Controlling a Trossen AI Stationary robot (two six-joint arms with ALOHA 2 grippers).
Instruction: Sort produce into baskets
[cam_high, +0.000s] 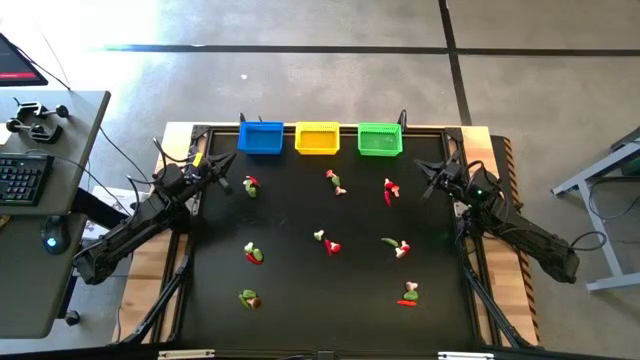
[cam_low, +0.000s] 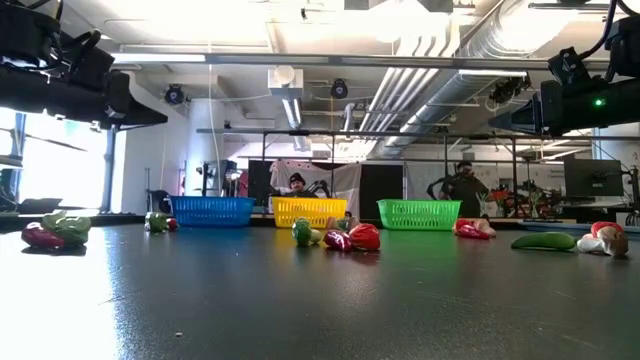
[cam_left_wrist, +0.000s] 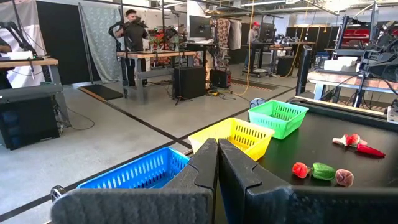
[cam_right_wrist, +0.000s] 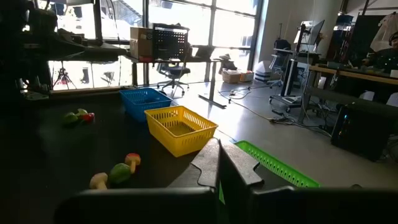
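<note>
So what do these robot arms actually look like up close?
Two dark, nearly black jointed arms, left arm and right arm, both slim and tube-like. Each ends in a hand with two flat, matte black fingers with stepped outer edges. Black cables trail off both arms. The right one shows a small green light; the left has a yellow tag near its hand.

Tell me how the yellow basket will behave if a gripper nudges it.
The yellow basket looks like thin open plastic mesh, so it is probably light and would slide on the smooth black tabletop. It appears empty, so nothing weighs it down. Its low, wide shape probably makes tipping unlikely.
</note>
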